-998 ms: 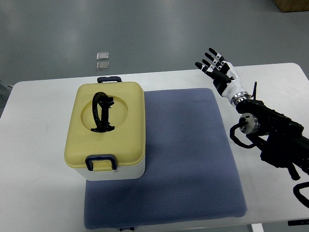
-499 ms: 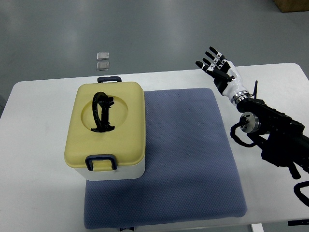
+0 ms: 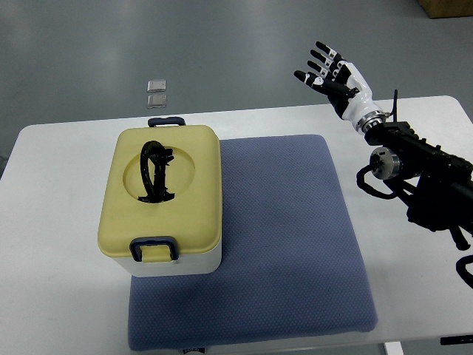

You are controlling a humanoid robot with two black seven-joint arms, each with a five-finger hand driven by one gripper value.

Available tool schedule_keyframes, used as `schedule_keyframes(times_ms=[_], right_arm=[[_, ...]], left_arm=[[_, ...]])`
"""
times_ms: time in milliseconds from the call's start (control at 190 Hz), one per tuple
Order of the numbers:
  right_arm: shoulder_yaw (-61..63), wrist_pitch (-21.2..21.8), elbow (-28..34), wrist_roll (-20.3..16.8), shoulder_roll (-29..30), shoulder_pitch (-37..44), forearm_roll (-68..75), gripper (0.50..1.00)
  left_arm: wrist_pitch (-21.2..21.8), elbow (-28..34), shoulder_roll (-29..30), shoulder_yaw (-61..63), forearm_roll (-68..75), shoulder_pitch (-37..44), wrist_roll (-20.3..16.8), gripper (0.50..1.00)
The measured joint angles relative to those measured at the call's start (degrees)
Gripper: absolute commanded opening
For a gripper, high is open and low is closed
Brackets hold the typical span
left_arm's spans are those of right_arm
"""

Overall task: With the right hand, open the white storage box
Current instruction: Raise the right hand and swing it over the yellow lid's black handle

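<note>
White table point(image 3: 66, 296), rounded corners, set on a grey floor. A blue-grey textured mat point(image 3: 295, 244) lies flat on it, centre to right (its near edge reaches the table's near edge). The white storage box point(image 3: 162, 200), yellow lid shut, rests on the mat's left portion, overhanging onto bare tabletop.

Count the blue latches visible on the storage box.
2. One latch sits at the near edge of the yellow lid; the other latch is at the far edge. The box's sides may hide more.
</note>
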Motion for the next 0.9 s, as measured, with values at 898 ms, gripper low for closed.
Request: schedule_keyframes(times_ms=[898], right_arm=[[-20.75, 10.38, 10.86, 0.12, -2.74, 30.74, -46.3, 0.928]], left_arm=[[0.0, 0.0, 0.0, 0.01, 0.01, 0.01, 0.0, 1.0]])
